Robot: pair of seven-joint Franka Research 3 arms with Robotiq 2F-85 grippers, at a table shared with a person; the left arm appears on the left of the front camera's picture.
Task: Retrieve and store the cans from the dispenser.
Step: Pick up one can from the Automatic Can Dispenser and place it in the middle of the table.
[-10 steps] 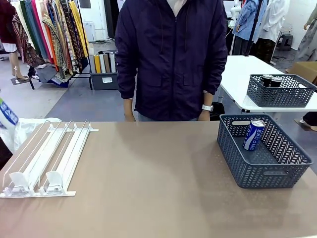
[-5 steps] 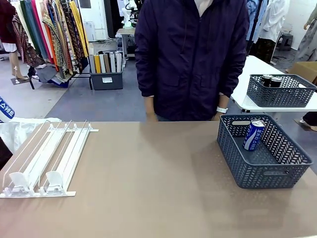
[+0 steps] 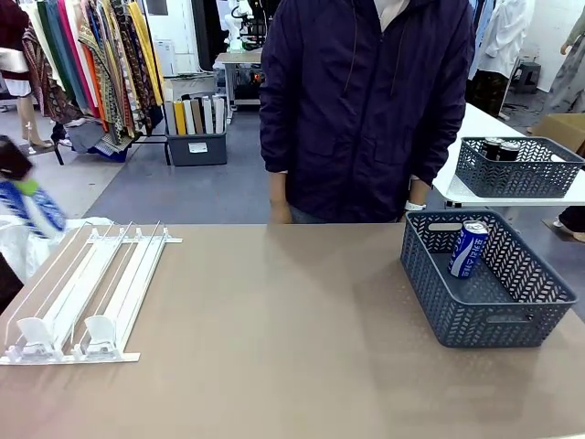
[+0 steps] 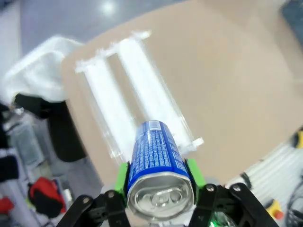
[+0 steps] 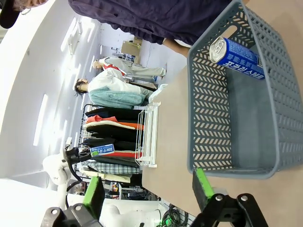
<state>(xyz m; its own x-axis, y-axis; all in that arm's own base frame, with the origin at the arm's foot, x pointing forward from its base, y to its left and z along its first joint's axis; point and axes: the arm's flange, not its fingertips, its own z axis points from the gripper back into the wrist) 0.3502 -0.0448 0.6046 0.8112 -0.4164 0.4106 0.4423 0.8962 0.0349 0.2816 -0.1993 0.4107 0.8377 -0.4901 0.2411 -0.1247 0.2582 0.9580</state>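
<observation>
The left gripper (image 4: 158, 182) clamps a blue-and-white can (image 4: 157, 163) lengthwise between its green pads — silver top toward the camera, above the dispenser (image 3: 87, 293). The grey basket (image 3: 512, 322) (one can (image 3: 468, 248) leaning inside) lies far across the table, right by the right gripper (image 5: 149, 187), which is spread wide and holds nothing.

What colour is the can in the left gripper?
Blue with white lettering, silver top: slim drink can, left wrist view.
</observation>
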